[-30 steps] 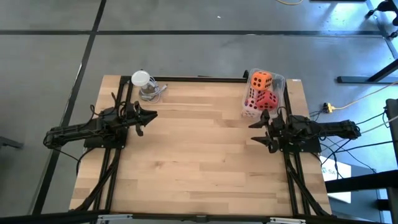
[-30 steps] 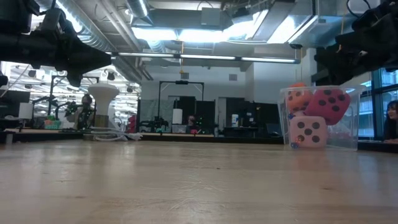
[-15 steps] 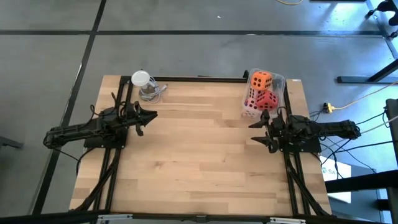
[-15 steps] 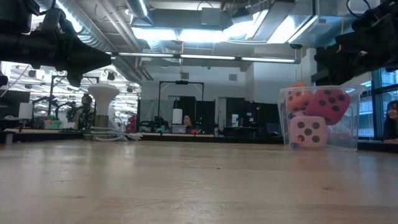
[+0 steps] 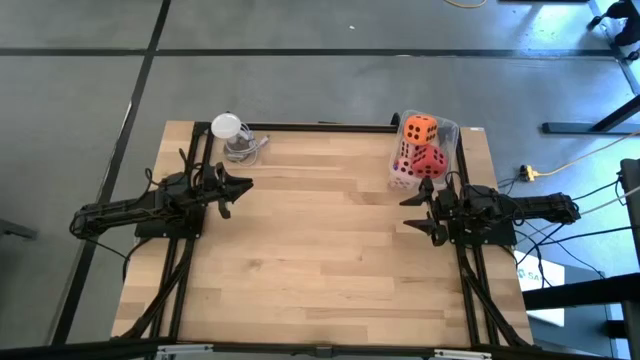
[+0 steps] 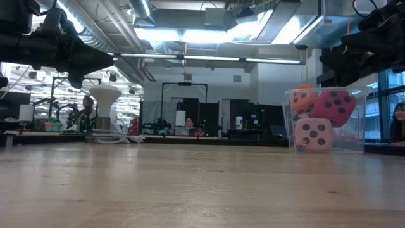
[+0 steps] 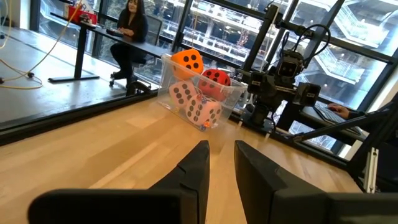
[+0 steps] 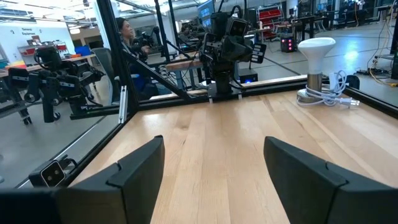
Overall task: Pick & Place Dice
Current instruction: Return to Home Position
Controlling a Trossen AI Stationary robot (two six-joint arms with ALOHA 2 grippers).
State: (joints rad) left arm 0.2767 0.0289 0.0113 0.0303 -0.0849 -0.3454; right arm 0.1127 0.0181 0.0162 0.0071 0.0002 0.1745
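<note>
Dice sit in the clear container (image 5: 455,140): orange die (image 5: 421,128) on top, red die (image 5: 431,161) under it, pale pink die (image 5: 402,176) lowest, against the wall facing the arms. No dice seen on the tabletop (image 5: 320,260) outside the container. Right tool (image 5: 408,212) is just beside the container, fingers spread, empty. Left tool (image 5: 243,184) is well apart from the container, across the wood, pinched to a thin slit, empty. Nothing moved vs a sec ago. Both arms look parked, so the job prob. is done.
</note>
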